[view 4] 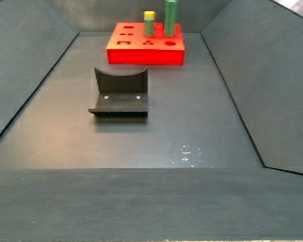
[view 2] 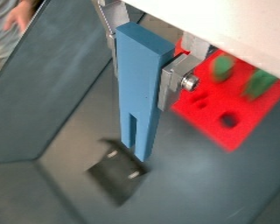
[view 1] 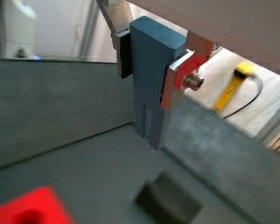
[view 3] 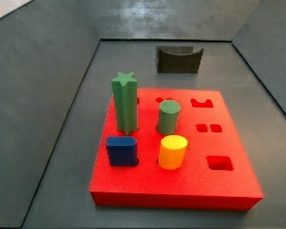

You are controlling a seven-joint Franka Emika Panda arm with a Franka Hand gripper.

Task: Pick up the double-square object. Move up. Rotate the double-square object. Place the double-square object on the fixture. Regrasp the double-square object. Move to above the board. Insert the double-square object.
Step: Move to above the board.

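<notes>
In a wrist view I see the gripper [view 1: 152, 63] clamped on the double-square object [view 1: 156, 83], silver fingers [view 1: 182, 77] pressing its sides, the bar hanging upright with its slotted end down. The fixture [view 1: 168, 198] sits on the grey floor below and a corner of the board [view 1: 31, 209] shows red beside it.

In the other wrist view the bar again hangs from the closed fingers [view 2: 174, 80], well clear of the floor, its lower end over the fixture's base plate [view 2: 116, 171]; the board [view 2: 230, 103] lies beyond.

In both side views neither gripper nor bar appears, so I judge the arm is high above the bin. The fixture [view 3: 179, 59] stands at the far end there, the board [view 3: 217, 179] near; from the opposite camera the fixture [view 4: 118, 91] is nearer, the board [view 4: 147, 52] far.

I judge I am at the lift or rotate step. I would turn the bar slowly, keep the grip firm, and line it with the notch before lowering.
</notes>
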